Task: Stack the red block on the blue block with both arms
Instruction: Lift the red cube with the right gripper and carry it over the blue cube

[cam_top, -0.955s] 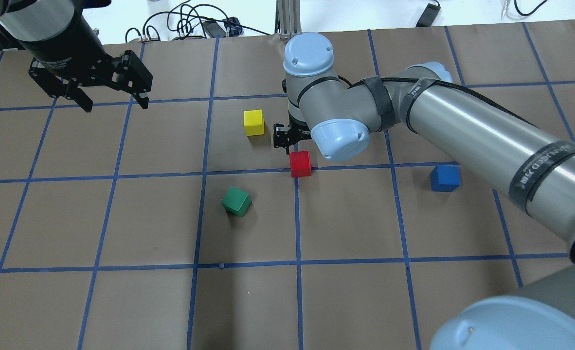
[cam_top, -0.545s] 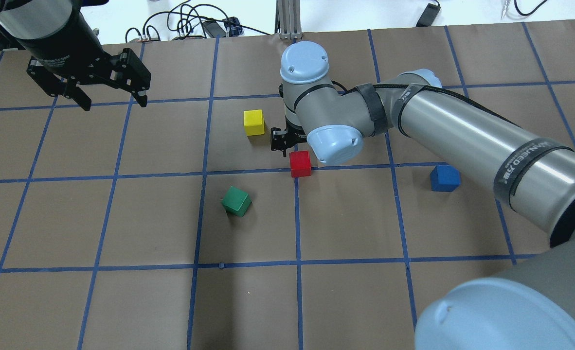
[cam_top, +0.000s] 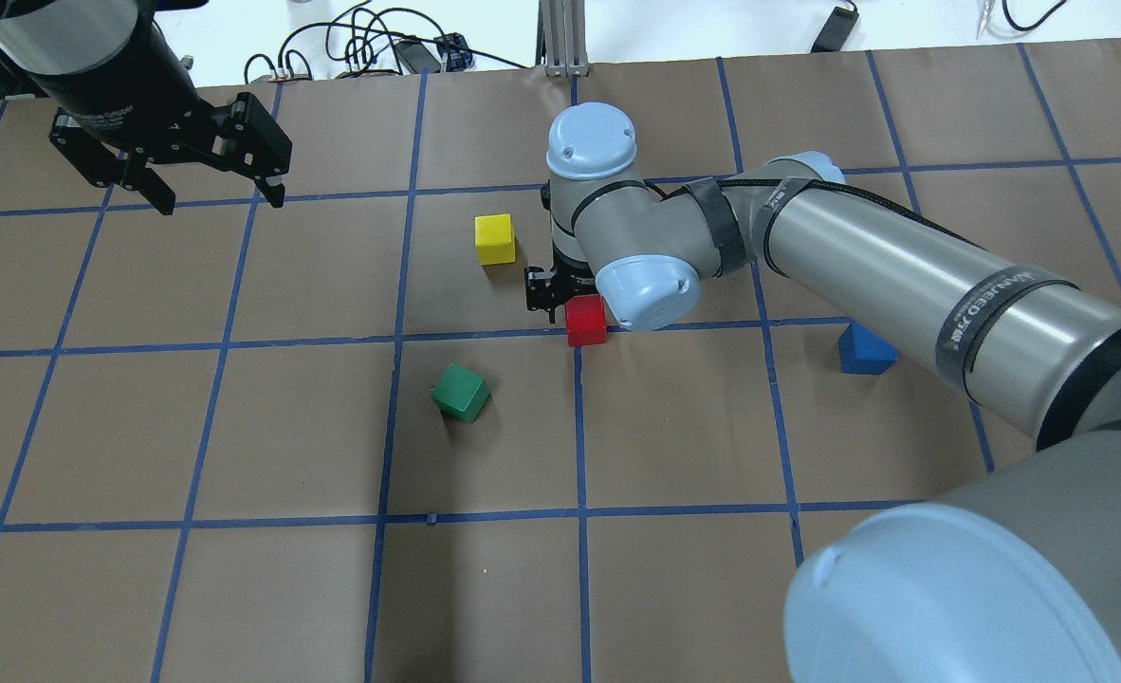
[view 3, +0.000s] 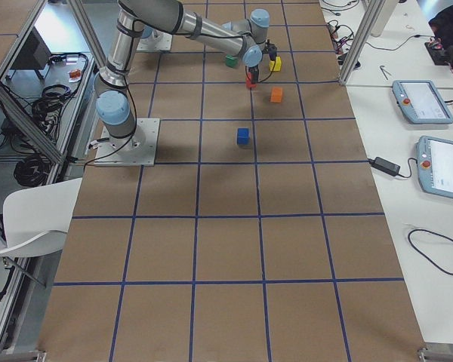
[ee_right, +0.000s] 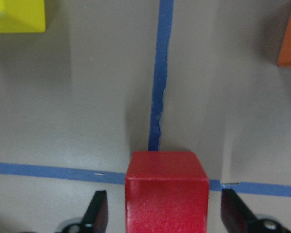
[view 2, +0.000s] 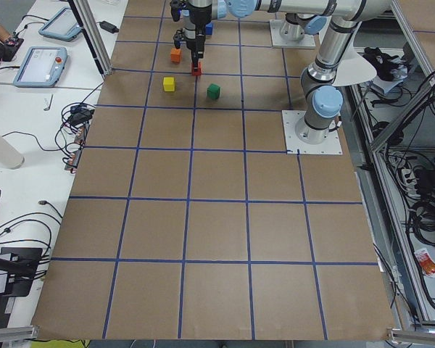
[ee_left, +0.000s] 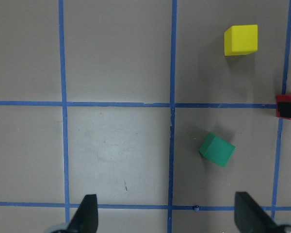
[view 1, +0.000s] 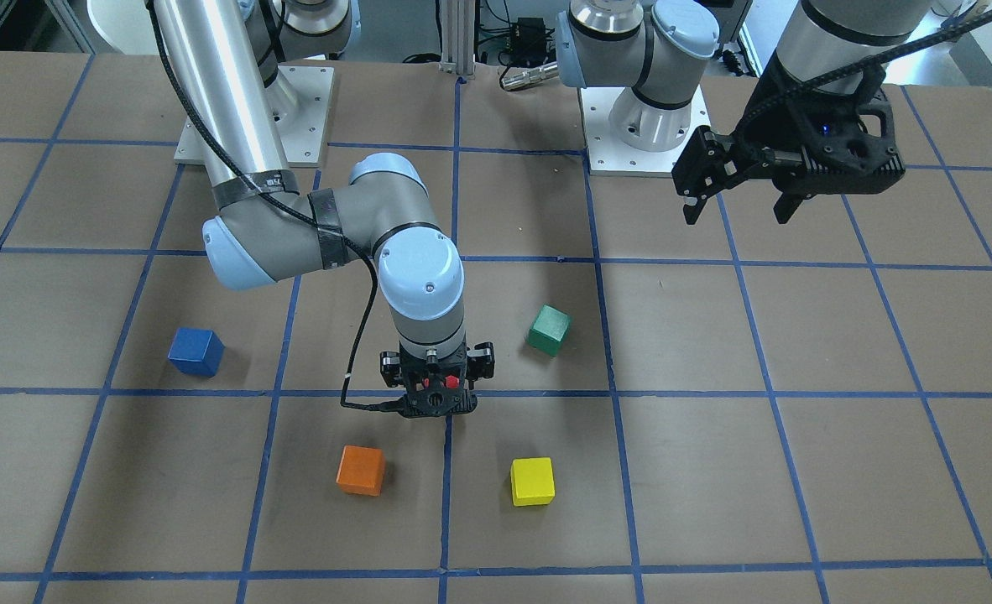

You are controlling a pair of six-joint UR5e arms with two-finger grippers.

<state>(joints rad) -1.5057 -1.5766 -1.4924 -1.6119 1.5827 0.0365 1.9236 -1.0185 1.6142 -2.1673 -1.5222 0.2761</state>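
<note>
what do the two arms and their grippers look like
The right arm and left arm are silver-grey tubes with rounded light-blue joint caps. Black bands with white lettering wrap the right arm, and a black cable runs along it. The left gripper and right gripper are black and two-fingered; a small blue light shows on the left one.

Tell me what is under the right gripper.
The red block sits on the table under the right gripper, between its open fingers with gaps on both sides. Blue tape runs beneath the block; that stretch and the block's underside are covered.
</note>
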